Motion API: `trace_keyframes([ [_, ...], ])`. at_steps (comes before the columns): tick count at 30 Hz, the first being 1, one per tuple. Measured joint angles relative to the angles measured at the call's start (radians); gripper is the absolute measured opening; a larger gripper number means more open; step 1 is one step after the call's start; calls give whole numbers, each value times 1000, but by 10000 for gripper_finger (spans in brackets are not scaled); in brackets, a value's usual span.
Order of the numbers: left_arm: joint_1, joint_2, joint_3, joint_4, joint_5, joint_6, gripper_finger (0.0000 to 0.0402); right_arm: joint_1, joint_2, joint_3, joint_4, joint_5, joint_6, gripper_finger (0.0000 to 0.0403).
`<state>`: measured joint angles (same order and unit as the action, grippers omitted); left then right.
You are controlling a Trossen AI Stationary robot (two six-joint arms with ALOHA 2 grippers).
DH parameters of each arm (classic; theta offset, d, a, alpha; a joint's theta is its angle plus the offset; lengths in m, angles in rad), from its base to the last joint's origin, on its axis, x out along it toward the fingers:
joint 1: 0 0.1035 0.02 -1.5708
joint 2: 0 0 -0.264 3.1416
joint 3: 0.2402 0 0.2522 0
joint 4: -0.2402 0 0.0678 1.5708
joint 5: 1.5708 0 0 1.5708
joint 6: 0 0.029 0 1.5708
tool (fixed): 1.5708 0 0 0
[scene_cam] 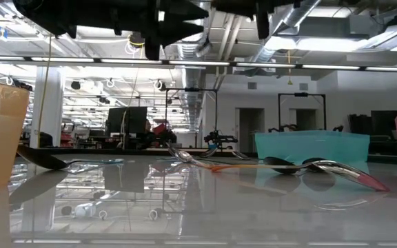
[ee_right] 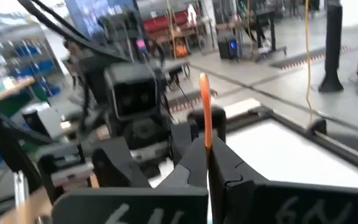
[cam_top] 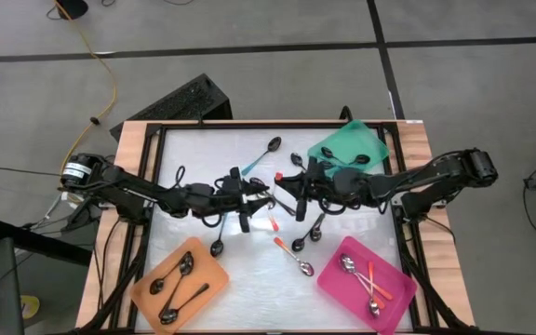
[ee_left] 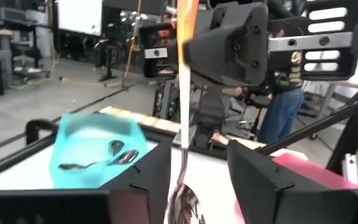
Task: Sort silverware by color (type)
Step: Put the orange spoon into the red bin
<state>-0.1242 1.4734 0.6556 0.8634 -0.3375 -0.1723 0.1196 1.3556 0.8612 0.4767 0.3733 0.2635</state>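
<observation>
Both arms meet above the middle of the table. An orange-handled spoon hangs upright between them, bowl down. My right gripper is shut on its handle. My left gripper faces it, open, with its fingers on either side of the spoon's bowl and a gap to each. In the high view my left gripper and right gripper are almost tip to tip. More silverware lies loose on the table, such as an orange-handled spoon and a teal-handled one. My right gripper pinches the spoon's orange handle between its two fingers, a little below the handle's free end. The fingers come in level, from the table's right side, and lie across the handle. The spoon hangs upright, bowl down, lifted clear of the table.
An orange tray at the near left holds dark spoons. A pink tray at the near right holds orange-handled spoons. A teal tray at the far right holds a few spoons. Dark spoons lie under the arms.
</observation>
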Motion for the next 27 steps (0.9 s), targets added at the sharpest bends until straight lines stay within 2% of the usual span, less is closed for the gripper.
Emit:
trace_keyframes([
  [6, 0, 0, 0, -65, -19, -38, 178, 0, 0, 0, -170, 0, 99, 1],
  [11, 0, 0, 0, -112, -10, -60, 184, 2, -2, 0, -303, -8, 211, 1],
  [15, -2, 0, 0, -150, 2, -78, 184, 6, -31, 0, -401, -57, 279, 1],
  [23, -2, 0, 0, -211, 19, -133, 184, 66, -191, 0, -600, -104, 396, 1],
  [27, -2, 0, 0, -251, 19, -161, 184, 132, -295, 0, -780, -110, 517, 1],
])
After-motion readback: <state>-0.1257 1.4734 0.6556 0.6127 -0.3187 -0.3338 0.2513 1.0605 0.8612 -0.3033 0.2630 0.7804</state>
